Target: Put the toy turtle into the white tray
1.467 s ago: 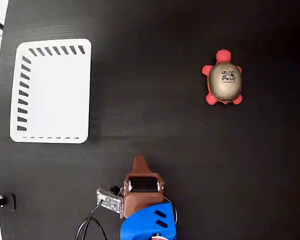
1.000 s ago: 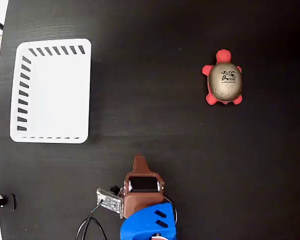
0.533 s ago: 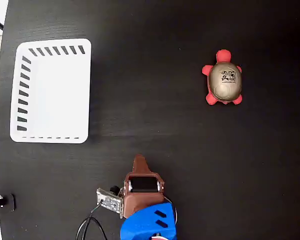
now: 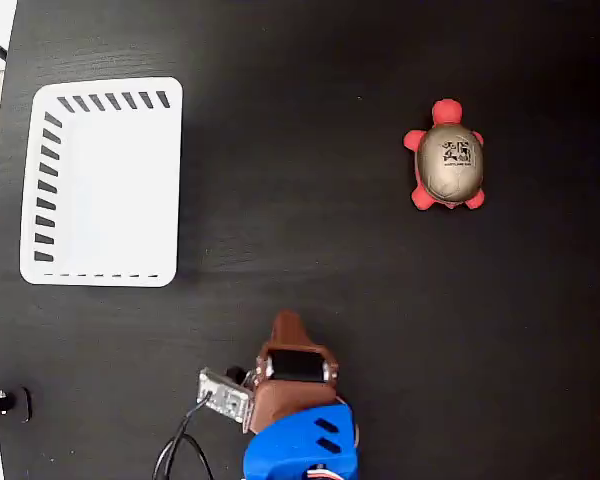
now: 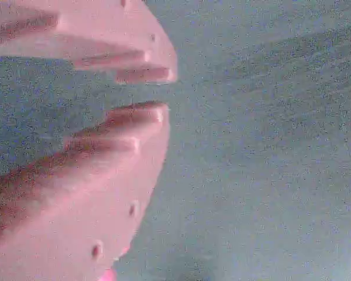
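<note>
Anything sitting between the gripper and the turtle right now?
No. In the fixed view, only bare black table lies between the gripper and the toy turtle. The white tray sits off to the left, clear of that line.

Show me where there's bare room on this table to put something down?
The wide dark tabletop between the white slotted plastic tray and the red-legged, gold-shelled toy turtle is bare, as is the lower right. It is crowded only bottom centre, around the brown gripper and its wires.
</note>
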Action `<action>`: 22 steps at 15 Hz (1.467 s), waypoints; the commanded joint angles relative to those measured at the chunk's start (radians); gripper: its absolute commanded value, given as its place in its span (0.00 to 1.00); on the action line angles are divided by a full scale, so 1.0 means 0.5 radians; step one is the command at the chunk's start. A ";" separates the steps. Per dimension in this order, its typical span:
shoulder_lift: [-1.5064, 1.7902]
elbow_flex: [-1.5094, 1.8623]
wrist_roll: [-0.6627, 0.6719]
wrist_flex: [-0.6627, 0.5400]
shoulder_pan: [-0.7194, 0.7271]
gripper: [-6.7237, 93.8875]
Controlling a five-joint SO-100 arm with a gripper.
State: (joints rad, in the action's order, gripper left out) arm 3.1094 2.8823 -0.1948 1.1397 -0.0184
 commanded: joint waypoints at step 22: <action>-3.605 -3.139 -1.092 0.383 -0.914 0.26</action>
State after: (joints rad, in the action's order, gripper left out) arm 1.2931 1.3837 -0.7271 1.3346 -0.4633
